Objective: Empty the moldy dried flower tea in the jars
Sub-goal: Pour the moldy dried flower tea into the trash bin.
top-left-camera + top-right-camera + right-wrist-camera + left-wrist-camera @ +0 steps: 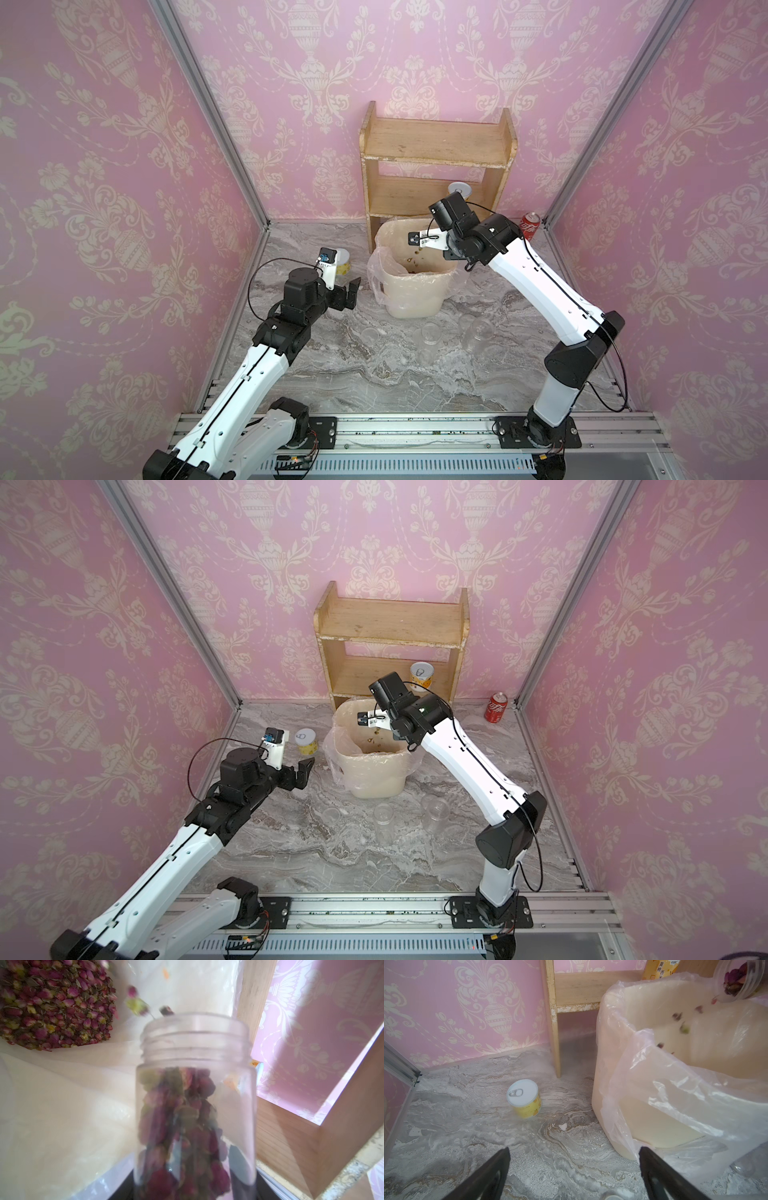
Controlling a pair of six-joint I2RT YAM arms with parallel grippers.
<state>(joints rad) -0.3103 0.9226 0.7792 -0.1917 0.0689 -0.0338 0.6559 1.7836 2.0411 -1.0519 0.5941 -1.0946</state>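
My right gripper (434,245) (185,1164) is shut on a clear jar (195,1088) (737,980), tipped mouth-down over the cream bin (415,297) (376,779). Pinkish-red dried flower tea (182,1126) still fills part of the jar, and loose buds (685,1028) fall from its mouth. A heap of buds (56,1003) lies in the bin's bag. Two more clear jars (430,334) (482,330) stand empty and lidless in front of the bin. My left gripper (351,291) (574,1150) hangs open left of the bin, holding nothing.
A wooden shelf (436,141) stands behind the bin with a yellow tin (422,677) on its lower board. Another yellow tin (524,1099) sits on the marble floor left of the bin. A red cola can (530,226) stands at the back right corner. A round lid (369,334) lies near the jars.
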